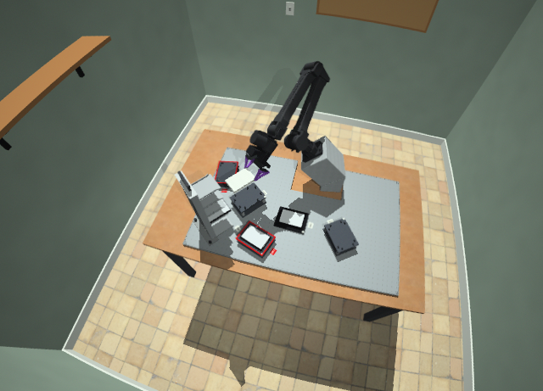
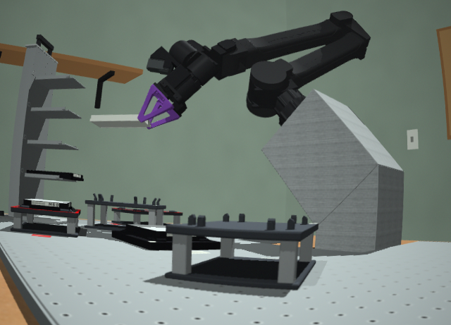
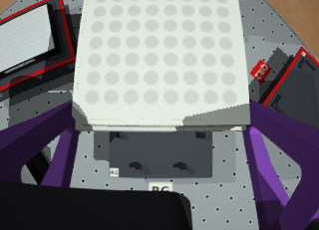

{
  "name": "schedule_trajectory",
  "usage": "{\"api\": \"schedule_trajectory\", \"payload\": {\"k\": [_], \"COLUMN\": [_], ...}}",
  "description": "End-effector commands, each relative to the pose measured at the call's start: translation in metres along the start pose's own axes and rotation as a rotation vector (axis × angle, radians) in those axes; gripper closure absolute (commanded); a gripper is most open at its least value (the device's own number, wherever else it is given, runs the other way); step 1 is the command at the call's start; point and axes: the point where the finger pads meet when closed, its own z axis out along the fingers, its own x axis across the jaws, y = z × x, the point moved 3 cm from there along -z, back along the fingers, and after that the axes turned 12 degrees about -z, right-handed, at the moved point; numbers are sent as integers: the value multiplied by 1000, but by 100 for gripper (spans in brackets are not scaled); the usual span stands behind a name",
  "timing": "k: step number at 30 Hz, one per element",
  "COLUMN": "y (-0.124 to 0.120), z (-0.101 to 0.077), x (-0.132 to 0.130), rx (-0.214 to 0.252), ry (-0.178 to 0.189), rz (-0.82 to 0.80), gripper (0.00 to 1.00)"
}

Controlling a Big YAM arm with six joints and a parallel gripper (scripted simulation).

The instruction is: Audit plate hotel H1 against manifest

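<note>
Grey-green walls (image 1: pixel 131 93) all round. Tan stone-tile floor (image 1: pixel 144 316), pale skirting along edges. Wooden shelf (image 1: pixel 47 78) on black brackets, left wall. Brown framed board (image 1: pixel 379 3) on far wall, white switch plate (image 1: pixel 289 8) beside it. Wooden tabletop (image 1: pixel 407 242) on black legs, mid-room, casting dark shadow on tiles toward near side.
</note>
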Motion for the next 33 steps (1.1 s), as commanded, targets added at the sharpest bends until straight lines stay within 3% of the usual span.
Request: {"api": "schedule_trajectory", "payload": {"k": [1,33], "y": [36,54], "z": [-8,-31], "x": [-22,-27], "rx": [-59,-56], "ry": [-23,-20], "rz": [41,48], "gripper": [14,14]}}
